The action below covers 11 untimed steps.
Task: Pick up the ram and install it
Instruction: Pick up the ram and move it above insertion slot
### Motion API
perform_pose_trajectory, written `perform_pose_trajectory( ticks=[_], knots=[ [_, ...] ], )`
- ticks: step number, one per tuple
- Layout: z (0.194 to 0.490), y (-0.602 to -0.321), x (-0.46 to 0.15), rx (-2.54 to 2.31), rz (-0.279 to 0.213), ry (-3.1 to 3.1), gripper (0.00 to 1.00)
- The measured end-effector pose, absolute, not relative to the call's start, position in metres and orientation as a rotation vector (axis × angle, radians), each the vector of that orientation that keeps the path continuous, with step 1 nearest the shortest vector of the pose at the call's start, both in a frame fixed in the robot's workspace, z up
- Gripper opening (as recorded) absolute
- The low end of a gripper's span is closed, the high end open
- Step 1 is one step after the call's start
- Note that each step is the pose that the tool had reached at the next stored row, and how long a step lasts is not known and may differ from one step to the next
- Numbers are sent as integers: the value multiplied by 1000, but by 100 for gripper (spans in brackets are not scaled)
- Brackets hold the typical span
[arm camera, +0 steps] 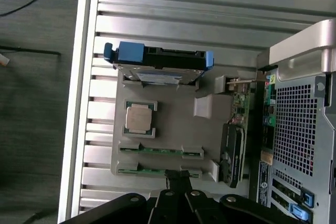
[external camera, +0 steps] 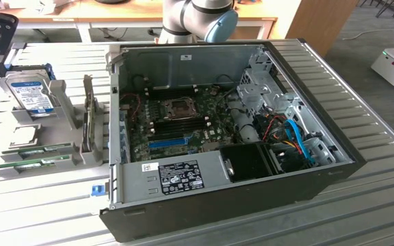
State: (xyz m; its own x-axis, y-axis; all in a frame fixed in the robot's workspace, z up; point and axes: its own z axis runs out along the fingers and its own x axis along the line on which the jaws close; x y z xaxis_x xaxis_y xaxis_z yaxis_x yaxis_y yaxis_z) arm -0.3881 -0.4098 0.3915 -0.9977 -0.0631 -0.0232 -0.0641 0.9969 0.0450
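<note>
End effector fully closed, gripping nothing, up above the gray holder. Ram on edge in holder's outermost slot, second stick parallel just beside.

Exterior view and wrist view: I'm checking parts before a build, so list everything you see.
case: one, black, open, on table
holder: one, grey, on table beside case
ram sticks: two, green, holder's slots
hard drive: one, silver, blue label, upright in holder
processor: one, silver, holder's recess
expansion card: one, dark, on edge in holder
gripper: one, black, shut, above the holder
arm: one, grey and blue, behind the case
</note>
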Motion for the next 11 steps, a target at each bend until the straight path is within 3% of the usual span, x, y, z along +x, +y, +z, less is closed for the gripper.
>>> perform_pose_trajectory(
  ticks=[11],
  knots=[
    [391,-410,-388,-314,74,3106,11]
  ],
)
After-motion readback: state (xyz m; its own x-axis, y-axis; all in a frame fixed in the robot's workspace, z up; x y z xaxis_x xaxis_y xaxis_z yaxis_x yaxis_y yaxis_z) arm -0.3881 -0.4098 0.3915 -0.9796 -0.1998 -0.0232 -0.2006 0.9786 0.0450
